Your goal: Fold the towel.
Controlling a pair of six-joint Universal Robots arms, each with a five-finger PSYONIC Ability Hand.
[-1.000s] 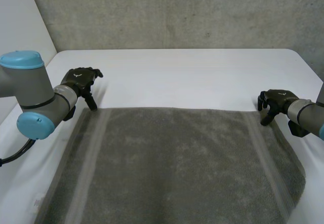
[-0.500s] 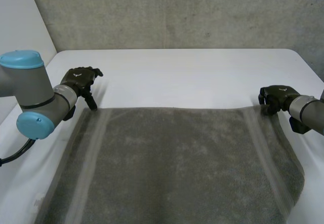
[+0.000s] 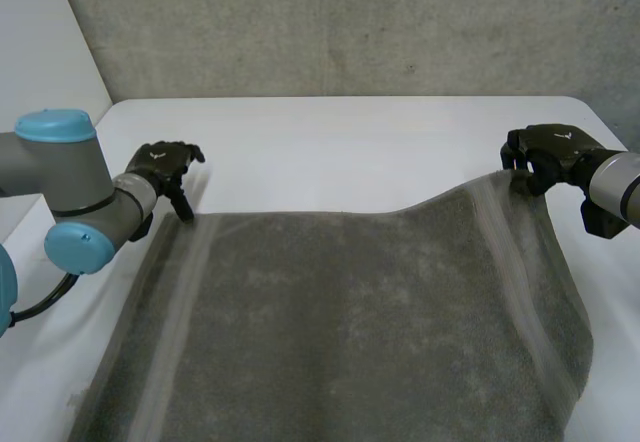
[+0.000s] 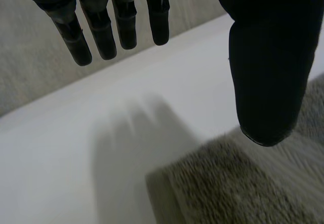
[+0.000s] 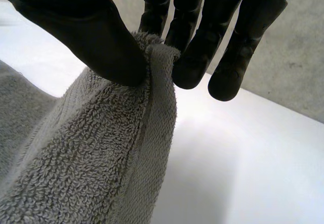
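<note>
In the head view there is one towel (image 3: 360, 322), grey, lying flat on the white table (image 3: 350, 132), and two hands, one at each of its far corners. Its far edge runs from one hand to the other, and the rest of the cloth lies on the robot's side of both. The right hand (image 3: 545, 152) has its corner held up clear of the table, so the edge climbs toward it. The left hand (image 3: 165, 167) is just beyond the other corner with its thumb pointing down at it, and that corner lies flat.

In the left wrist view the left hand's fingers (image 4: 101, 36) are straight and well apart from the thumb, with nothing between them. The towel's corner (image 4: 238, 183) sits just below the thumb tip, on the thumb's side of the palm rather than under the fingers (I cannot tell if the thumb touches the pile).

In the right wrist view the right hand's thumb (image 5: 76, 31) and fingertips pinch the very tip of the towel (image 5: 101, 158), which hangs away from the pinch.

The coming move seems to rest on the left hand: its corner is close and slightly thumbward.
</note>
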